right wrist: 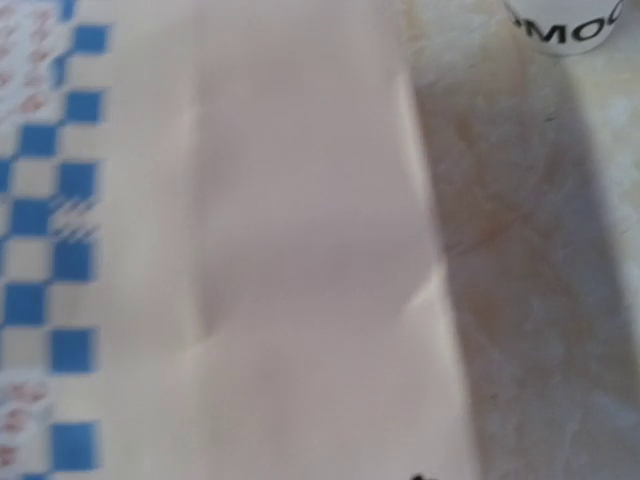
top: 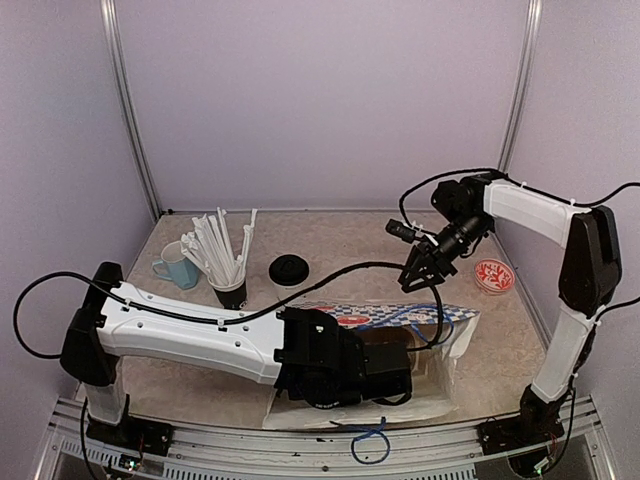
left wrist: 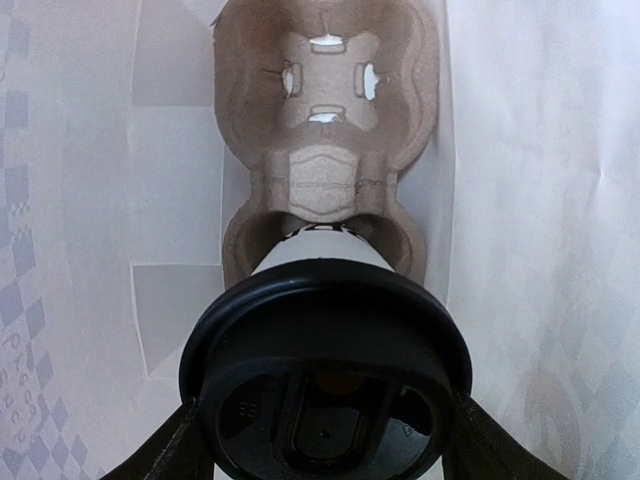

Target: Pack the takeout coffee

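Note:
A takeout coffee cup (left wrist: 320, 250), white with a black lid (left wrist: 325, 330), stands with its base in the near pocket of a brown cardboard carrier (left wrist: 325, 180) inside the white paper bag (top: 452, 335). My left gripper (left wrist: 325, 450) is shut on it, a finger (left wrist: 175, 450) on each side just under the lid. The carrier's far pocket is empty. My right gripper (top: 417, 275) hovers above the bag's upper edge; its jaws are not shown clearly. The base of another white cup (right wrist: 562, 28) with black lettering shows at the top right of the right wrist view.
A white cup with a black lid (top: 288, 268) stands on the table behind the bag. A black cup of white straws (top: 230, 288) and a light-blue mug (top: 173, 266) stand at the back left. A round white-rimmed, red-patterned thing (top: 493, 275) sits right of the right gripper.

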### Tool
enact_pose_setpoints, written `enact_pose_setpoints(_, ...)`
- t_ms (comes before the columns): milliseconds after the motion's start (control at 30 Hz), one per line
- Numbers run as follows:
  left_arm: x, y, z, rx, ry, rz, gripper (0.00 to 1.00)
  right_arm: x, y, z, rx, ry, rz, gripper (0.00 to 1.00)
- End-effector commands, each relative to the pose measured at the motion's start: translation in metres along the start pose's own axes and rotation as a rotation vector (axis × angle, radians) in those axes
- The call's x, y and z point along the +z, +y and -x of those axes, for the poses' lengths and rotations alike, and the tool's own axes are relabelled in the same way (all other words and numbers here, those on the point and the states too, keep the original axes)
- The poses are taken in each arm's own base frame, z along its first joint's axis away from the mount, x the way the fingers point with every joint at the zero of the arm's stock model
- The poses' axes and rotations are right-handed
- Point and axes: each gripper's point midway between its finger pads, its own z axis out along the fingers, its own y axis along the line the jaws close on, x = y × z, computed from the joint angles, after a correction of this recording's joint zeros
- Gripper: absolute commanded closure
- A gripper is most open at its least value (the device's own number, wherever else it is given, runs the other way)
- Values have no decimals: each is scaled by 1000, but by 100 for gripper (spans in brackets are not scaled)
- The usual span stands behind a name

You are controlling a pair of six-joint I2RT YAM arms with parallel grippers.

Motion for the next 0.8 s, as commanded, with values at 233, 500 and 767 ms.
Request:
enact_pose_setpoints(233, -9, -21, -12, -252, 70, -293, 63, -12, 16, -10, 2, -20, 10, 62)
enact_pose_setpoints(500, -25, -19, -10, -350, 57, -403, 62, -17, 16, -9, 9, -34, 3, 62)
enact_pose_setpoints(767, -25, -39, -19, -423, 129, -554, 62, -19, 19, -10, 2, -37, -6, 62)
